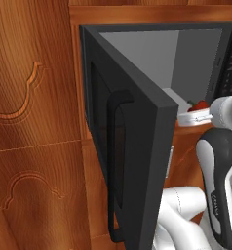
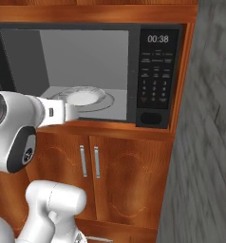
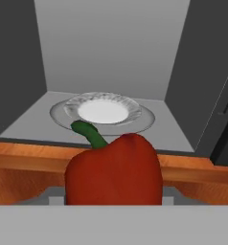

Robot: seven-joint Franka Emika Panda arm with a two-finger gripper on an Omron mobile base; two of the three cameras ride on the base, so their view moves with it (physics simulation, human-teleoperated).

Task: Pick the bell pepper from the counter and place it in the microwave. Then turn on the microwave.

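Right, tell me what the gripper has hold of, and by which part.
The bell pepper, held by its red body, green stem pointing toward the microwave turntable. The fingertips themselves are hidden behind the pepper.

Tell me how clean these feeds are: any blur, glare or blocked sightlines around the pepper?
Hand view: pepper sharp, evenly lit, no glare; it hides the fingertips. Left base view: open microwave door blocks most of the cavity; just a red sliver of pepper shows. Right base view: wall at right looks smeared; turntable flatly lit.
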